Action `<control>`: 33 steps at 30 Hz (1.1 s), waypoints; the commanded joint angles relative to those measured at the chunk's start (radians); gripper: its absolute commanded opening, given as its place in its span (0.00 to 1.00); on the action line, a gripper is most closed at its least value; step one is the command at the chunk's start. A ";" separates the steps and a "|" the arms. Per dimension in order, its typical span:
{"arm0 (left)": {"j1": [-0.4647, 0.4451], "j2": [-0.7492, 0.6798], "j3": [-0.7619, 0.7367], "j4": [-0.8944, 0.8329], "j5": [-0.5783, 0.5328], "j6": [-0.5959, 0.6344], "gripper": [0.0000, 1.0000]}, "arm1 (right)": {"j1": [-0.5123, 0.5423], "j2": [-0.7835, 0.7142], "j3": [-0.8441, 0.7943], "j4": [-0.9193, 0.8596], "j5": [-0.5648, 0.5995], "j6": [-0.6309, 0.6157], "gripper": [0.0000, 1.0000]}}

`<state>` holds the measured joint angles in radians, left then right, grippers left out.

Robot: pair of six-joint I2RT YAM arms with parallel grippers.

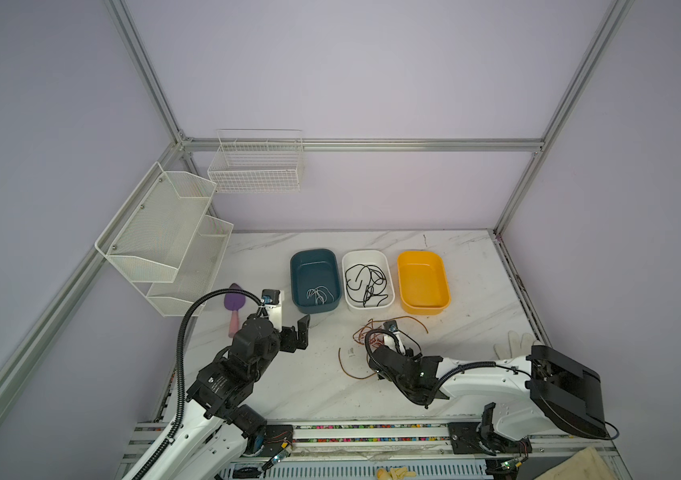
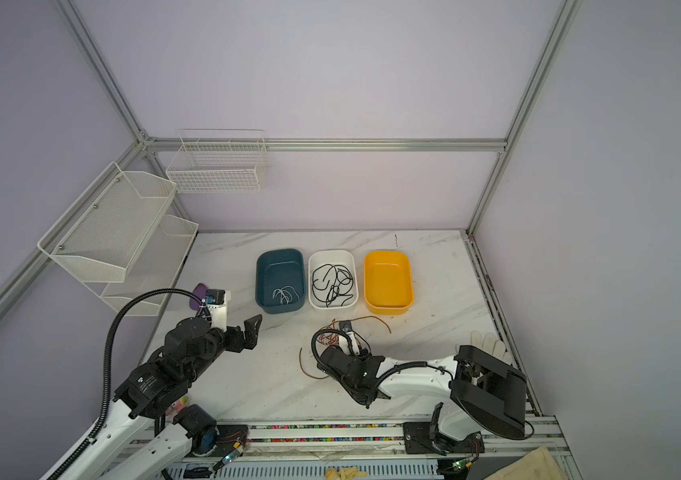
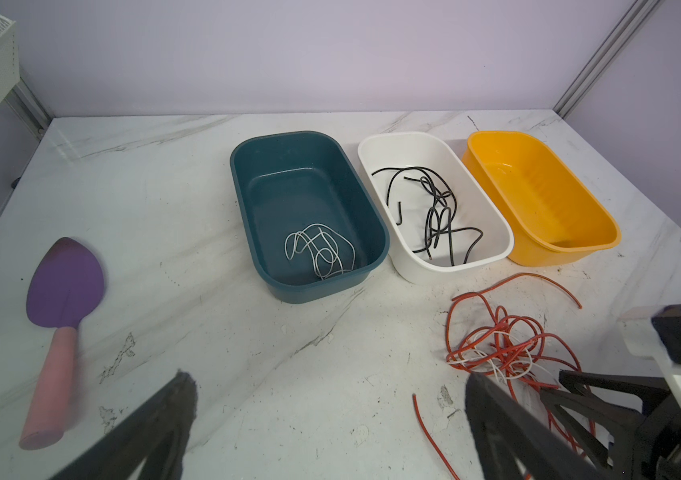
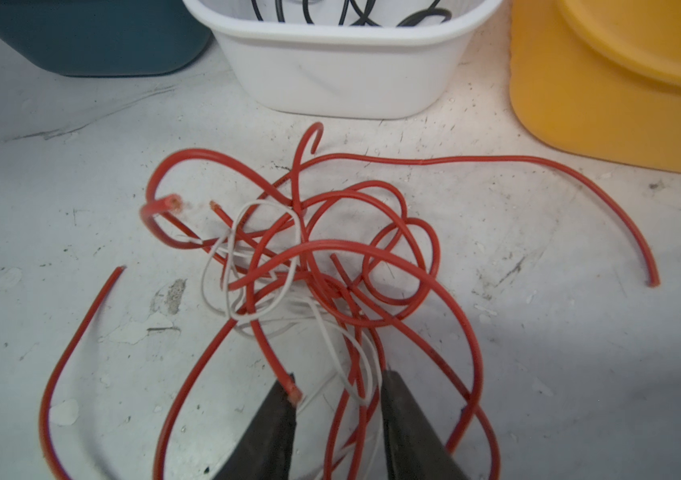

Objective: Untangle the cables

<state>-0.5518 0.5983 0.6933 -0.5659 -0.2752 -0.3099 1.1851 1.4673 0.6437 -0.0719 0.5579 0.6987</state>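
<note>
Red plastic-coated wire tangle, thin white wire threaded through, lies on marble bench. Right gripper astride strands, jaws apart (nothing pinched yet); left gripper spread wide, empty. Step: picking strand. Next: pinch white alone, draw gently.

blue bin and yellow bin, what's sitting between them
The white bin sits between the blue bin and the yellow bin. It holds loose black cables. The left wrist view and both top views show this.

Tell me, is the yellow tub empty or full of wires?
Empty. In the left wrist view the yellow tub shows only its bare bottom; the red cables lie tangled on the table outside it.
</note>
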 commanded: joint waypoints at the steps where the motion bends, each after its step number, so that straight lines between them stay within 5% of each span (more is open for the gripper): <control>1: 0.001 -0.003 -0.014 0.018 0.008 0.017 1.00 | 0.005 0.030 0.013 -0.013 0.022 0.013 0.36; 17: 0.001 0.003 -0.014 0.018 0.012 0.017 1.00 | 0.005 -0.027 -0.034 0.054 -0.008 -0.020 0.09; 33: 0.002 0.008 -0.014 0.018 0.018 0.017 1.00 | 0.005 -0.402 -0.057 0.061 -0.128 -0.152 0.00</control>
<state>-0.5518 0.6067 0.6933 -0.5659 -0.2676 -0.3099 1.1851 1.1145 0.5793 -0.0116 0.4549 0.5873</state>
